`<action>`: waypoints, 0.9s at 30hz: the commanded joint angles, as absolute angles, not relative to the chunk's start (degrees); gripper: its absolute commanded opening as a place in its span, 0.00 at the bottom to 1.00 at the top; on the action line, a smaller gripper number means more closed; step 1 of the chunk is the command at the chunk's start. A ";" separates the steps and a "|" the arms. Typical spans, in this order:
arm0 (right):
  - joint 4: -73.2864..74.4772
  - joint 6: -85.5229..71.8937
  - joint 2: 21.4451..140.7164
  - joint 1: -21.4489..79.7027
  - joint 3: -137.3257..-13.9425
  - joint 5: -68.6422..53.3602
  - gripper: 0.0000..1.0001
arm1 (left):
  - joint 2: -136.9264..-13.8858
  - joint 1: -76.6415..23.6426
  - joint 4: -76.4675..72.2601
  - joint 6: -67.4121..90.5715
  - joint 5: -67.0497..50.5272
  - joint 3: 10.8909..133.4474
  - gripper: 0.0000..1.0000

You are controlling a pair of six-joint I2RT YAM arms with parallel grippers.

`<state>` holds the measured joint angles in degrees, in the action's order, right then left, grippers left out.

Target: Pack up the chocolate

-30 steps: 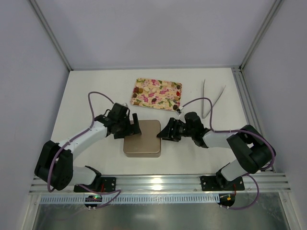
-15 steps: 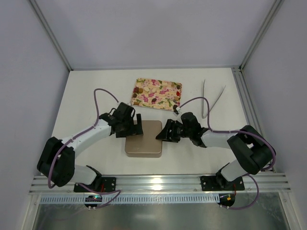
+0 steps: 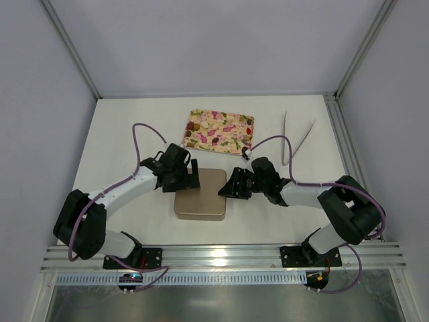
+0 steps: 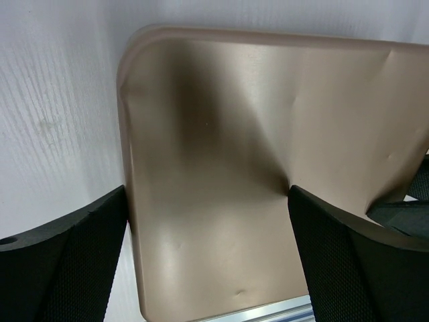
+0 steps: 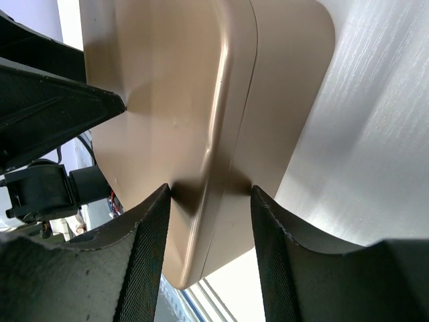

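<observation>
Box (image 3: pixel 200 195) at table (image 3: pixel 120 127) centre, shut, nothing packed. Chocolate (image 3: pixel 213 123) lying on flowered tray (image 3: pixel 252 134) at 12 o'clock from box, well apart from both grippers. Tongs (image 3: pixel 297 137) at 2 o'clock, untouched. Left gripper (image 3: pixel 190 176) at box's 11 o'clock, spread wide: one finger (image 4: pixel 64 268) just outside the lid's (image 4: pixel 268 100) edge, the other (image 4: pixel 355 268) lying over the lid top, clamping nothing. Shadows on the lid radiating from that inner fingertip. Right gripper (image 3: pixel 227 187) at box's 3 o'clock, jaws about half closed astride the edge where lid meets base (image 5: pixel 288 80). Contact likely there; firm pinch not confirmable from any view. Judged step: getting the lid off before any chocolate can go in. Recommended: pin the base flat with one gripper, low on the wall, below the seam. Take the lid with the other, by its rim only, above the seam, never both layers together. Lift straight up, level and slow. Expect a snug fit, and a base that rides up if unpinned. Keep fingertips off the lid's middle, since the thin sheet looks quick to dent. Set the lid down at 9 o'clock, clear of the run between tray and box. Main risk: squeezing lid and base together and so locking the box shut.
</observation>
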<state>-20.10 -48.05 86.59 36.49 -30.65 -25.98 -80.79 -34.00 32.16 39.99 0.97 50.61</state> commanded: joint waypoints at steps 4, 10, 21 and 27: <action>-20.75 -46.67 86.48 37.53 -31.20 -24.08 0.49 | -82.53 -35.07 28.66 44.03 0.44 43.86 0.86; -18.81 -45.62 86.13 37.53 -31.38 -23.03 0.49 | -81.74 -35.16 25.67 46.93 0.18 39.47 0.79; -17.05 -45.00 85.96 37.18 -31.64 -21.89 0.49 | -77.35 -35.16 22.41 52.46 -2.63 33.67 0.72; -15.56 -43.95 84.38 35.95 -31.90 -22.06 0.49 | -75.06 -35.16 22.06 53.17 -3.51 33.22 0.64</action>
